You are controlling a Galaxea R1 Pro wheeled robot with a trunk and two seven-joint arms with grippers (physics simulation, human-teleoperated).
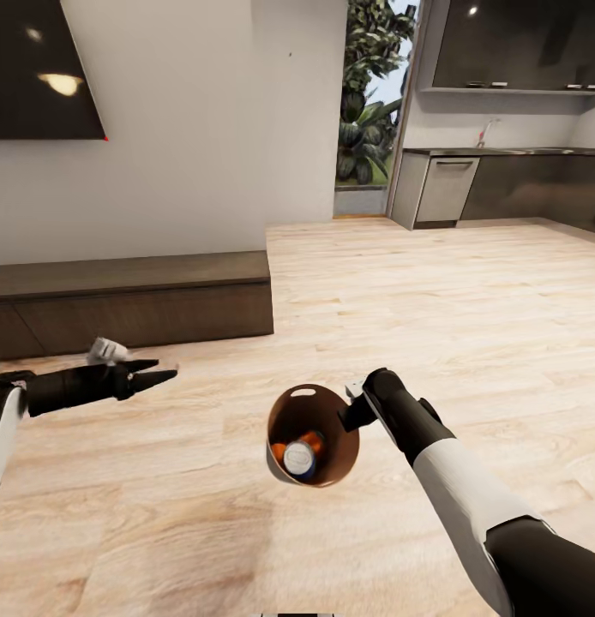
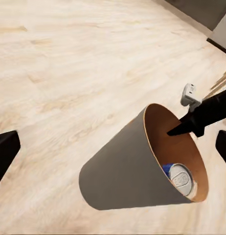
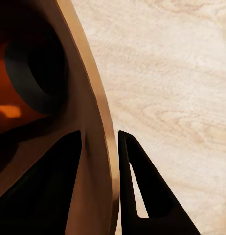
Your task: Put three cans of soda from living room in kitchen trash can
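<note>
Right end effector [image 1: 353, 410] pinches the tash can [image 1: 313, 435] rim (cans inside, probably two); left end effector [image 1: 156, 374] spread, empty. Keep bin upright, head for kitchen [image 1: 503, 171] at 1 o'clock.

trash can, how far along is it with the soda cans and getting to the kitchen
Done: the trash can holds at least an orange can and a blue can; a third can't be confirmed.

In hand: the right gripper pinches the bin's rim, one finger inside, one outside, holding it tilted above the wooden floor.

Left: carrying it to the kitchen ahead. The left gripper is empty.
</note>
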